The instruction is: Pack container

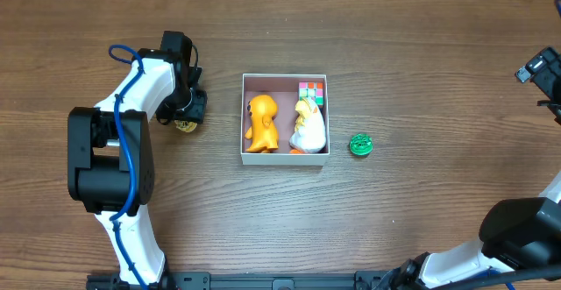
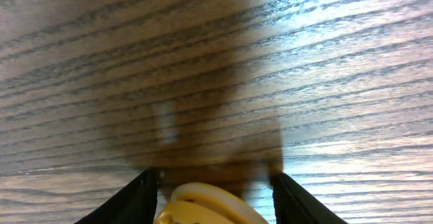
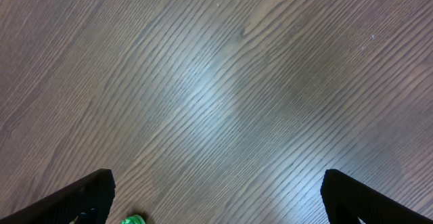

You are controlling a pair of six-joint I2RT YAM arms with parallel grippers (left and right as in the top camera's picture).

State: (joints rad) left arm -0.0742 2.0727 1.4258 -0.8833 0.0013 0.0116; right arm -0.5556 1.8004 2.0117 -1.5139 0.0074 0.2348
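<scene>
Container (image 1: 282,87), mid-table and holding three toys (image 1: 285,119), lay to the right of the left gripper (image 2: 215,176), the nearer one, whose fingers flanked a yellow toy (image 2: 203,205) with contact not discernible, while the right gripper (image 3: 216,181) hung spread wide and empty, well apart

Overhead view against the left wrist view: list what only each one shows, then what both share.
Only the overhead shows the container, holding an orange toy, a white toy and a multicoloured cube, a green round thing on the table right of it, and the right arm. Only the left wrist view shows the dark fingers up close, flanking the yellow piece. Both share the wooden table, the left gripper and that yellow piece at it.
</scene>
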